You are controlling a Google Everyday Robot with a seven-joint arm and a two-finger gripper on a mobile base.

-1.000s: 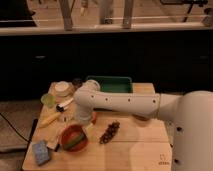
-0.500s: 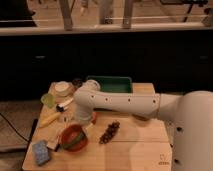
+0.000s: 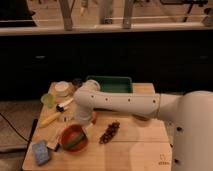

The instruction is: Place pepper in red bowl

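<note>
— Okay, locating gripper first: hanging under the white wrist, just above the far rim of the red bowl, over the near-left part of the table. Jaws spread wide, nothing visible between them.
— Agreed. Tagging pepper as the green strip lying inside the bowl, along its near side. Hard to make out the ends, so not claiming fully below the rim.
— Marking the task as nearly done, then?
— Judging so, pending a clean lift away. Flagging 3 risks.
— Go.
— 1: clipping the bowl rim with a finger on the way up, caused by pulling sideways instead of straight up. Could tip or slide the bowl and spill the pepper.
— And 2?
— 2: dragging the pepper back out, caused by snagging its tip on a finger. 3: sweeping neighbours with the forearm, namely the dark cluster just right of the bowl, the yellow item to the left and the blue sponge at near left.
— Noting the rest as well apart: green tray at the far edge, white container at far left, pale green cup near that. Unlikely to matter.
— Fine. Also seeing a white-and-black piece left of the wrist; cannot tell what.
— Leaving unlabelled. Next.
</note>
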